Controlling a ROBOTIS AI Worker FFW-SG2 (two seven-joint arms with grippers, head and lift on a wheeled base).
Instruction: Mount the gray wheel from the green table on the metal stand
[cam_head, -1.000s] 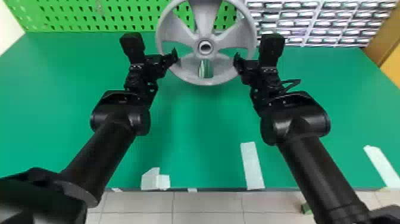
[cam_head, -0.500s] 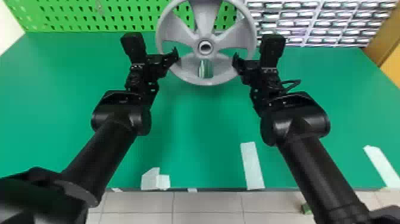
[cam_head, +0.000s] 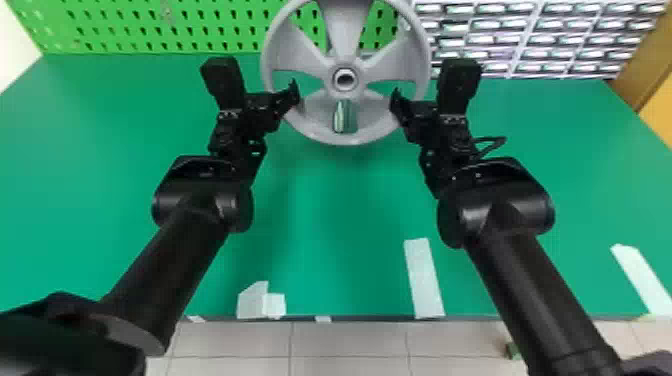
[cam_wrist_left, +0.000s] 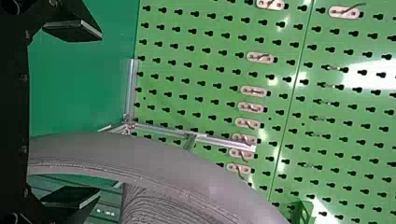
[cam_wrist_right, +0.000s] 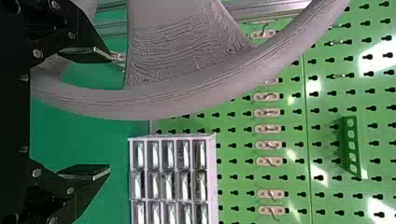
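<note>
At the far part of the flat green bench (cam_head: 330, 215), centrally placed: one round gray wheel (cam_head: 345, 40) with broad spokes and a hollow hub, its face turning toward the head view and its rim lying between the two tools.

Left tool (cam_head: 286, 102), black, two flat fingers: reaching in at the wheel's left side; fingers are standing spread, one to each side of the rim, pinching nothing. Right tool (cam_head: 401, 107), black, of matching pattern: reaching in at the wheel's right side; fingers are likewise standing spread, with the rim running between them. Whether any finger is touching the wheel, cannot tell.

Behind the wheel, in the left wrist view: one metal stand (cam_wrist_left: 222, 141) of silver bars, partly hiding behind the rim. Whether the wheel is resting on it, cannot tell.

Along the back: one bright green perforated pegboard (cam_head: 200, 25), bearing pale oval hook plates (cam_wrist_right: 268, 113) and a green bracket with round holes (cam_wrist_right: 351, 147). To the right of the wheel, at the back: one pale cabinet of small clear-fronted drawers (cam_head: 530, 37).

Toward the near edge of the bench: strips of whitish tape (cam_head: 424, 277), lying flat. Below that edge: a light tiled floor (cam_head: 350, 345), showing.
</note>
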